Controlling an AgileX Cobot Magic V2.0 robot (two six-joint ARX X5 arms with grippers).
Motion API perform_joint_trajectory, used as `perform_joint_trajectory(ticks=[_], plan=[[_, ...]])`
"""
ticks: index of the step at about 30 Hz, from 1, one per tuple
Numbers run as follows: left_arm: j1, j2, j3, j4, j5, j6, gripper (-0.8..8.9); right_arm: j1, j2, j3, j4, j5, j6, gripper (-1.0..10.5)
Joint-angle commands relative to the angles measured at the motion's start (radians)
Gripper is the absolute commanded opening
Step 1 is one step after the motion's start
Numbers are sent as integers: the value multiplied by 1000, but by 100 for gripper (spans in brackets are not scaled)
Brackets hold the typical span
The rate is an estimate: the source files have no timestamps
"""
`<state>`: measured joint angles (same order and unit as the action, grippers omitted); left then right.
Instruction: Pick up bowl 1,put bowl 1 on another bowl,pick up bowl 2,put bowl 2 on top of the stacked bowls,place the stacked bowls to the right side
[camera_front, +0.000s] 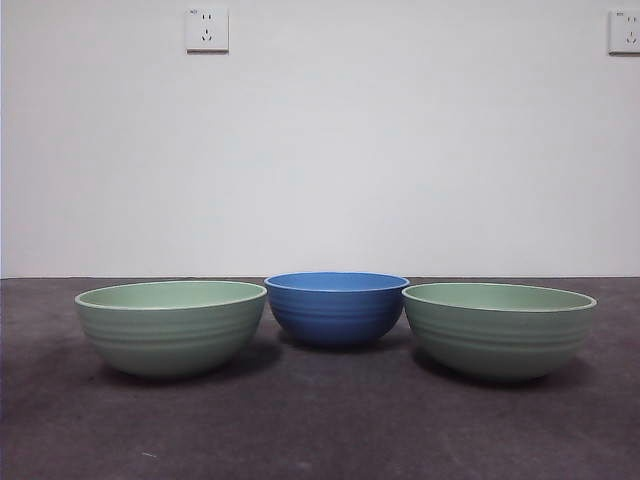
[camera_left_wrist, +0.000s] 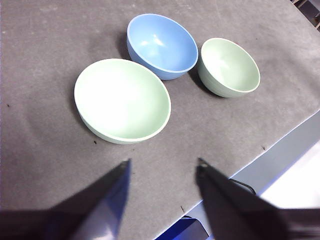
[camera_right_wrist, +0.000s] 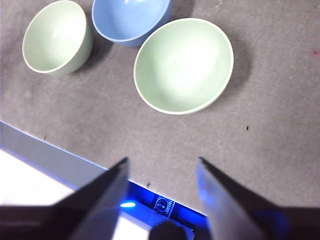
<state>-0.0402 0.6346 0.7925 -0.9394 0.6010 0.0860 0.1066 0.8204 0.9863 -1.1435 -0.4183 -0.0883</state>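
Three bowls stand in a row on the dark grey mat. The glossy blue bowl (camera_front: 336, 307) sits in the middle, slightly farther back. One pale green ribbed bowl (camera_front: 171, 326) is at the left, another pale green bowl (camera_front: 498, 328) at the right. None are stacked. In the left wrist view, my left gripper (camera_left_wrist: 162, 167) hangs open above the mat, short of the left green bowl (camera_left_wrist: 122, 100), with the blue bowl (camera_left_wrist: 162, 44) and the other green bowl (camera_left_wrist: 229, 66) beyond. My right gripper (camera_right_wrist: 161, 165) is open too, above the table edge near the right green bowl (camera_right_wrist: 183, 65).
The grey mat (camera_front: 320, 430) covers the table; its front edge (camera_left_wrist: 280, 145) shows in both wrist views. A white wall with two sockets (camera_front: 207, 29) stands behind. Neither arm appears in the front view.
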Motion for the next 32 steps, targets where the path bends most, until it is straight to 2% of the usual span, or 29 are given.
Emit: perform_joint_trajectory(ticks=[1,12,26,29,32], plan=[[0,-1,2,2,0,11,611,2,9,1,6,1,26,539],[0,-1,2,2,1,11,611,2,116,1,100,6,86,536],[0,-1,2,2,1,11,611,13,508,1,352,97,125,526],[0,-1,2,2,1,11,611,26,580,1,397,113,125,416],[0,-1,2,2,2,11,611,35,633,1,441,113,125,400]])
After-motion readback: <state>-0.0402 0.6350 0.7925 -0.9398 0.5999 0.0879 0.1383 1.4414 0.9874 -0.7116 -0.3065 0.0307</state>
